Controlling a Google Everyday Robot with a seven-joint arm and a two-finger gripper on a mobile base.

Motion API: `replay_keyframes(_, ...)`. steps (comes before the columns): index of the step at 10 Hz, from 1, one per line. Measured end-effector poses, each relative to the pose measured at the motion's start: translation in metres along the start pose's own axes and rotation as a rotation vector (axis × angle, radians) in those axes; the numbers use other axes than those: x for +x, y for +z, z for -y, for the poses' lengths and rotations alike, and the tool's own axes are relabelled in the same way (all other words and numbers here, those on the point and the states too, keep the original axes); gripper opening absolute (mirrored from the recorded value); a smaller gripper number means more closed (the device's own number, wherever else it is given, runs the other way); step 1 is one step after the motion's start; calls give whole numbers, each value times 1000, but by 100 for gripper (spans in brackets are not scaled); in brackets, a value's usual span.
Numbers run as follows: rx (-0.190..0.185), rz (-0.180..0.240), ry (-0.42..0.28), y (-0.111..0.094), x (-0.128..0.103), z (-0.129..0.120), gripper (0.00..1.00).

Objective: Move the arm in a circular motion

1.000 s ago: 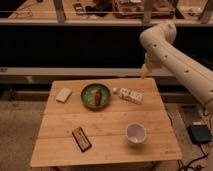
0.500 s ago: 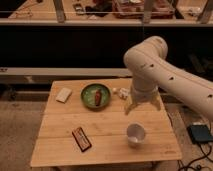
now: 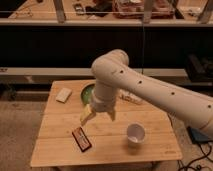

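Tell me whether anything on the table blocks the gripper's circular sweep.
Nothing visible blocks it. The gripper, on the arm, hangs open above the wooden table between the green plate and the dark snack bar. The white cup seems the likeliest obstacle if the sweep dips.

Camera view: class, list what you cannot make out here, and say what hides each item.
The green plate: mostly behind the arm; its contents are hidden.
The white packet: left end covered by the arm.
The arm's base: cut off by the right edge.
The dark bar: print too small to read.
The gripper, open above the middle of the table: hides the wood just behind it.
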Motion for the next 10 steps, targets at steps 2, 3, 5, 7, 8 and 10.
replay_keyframes(2,72,-62,-180,37,72,28,75)
replay_keyframes(3,63,-97,-264,54,112,25,75)
replay_keyframes(5,-75,-153,-369,63,182,-36,75)
replay_keyframes(7,-295,-182,-398,30,231,-131,75)
replay_keyframes(8,-374,-188,-386,11,239,-165,75)
replay_keyframes(10,-520,-206,-328,-36,245,-228,75)
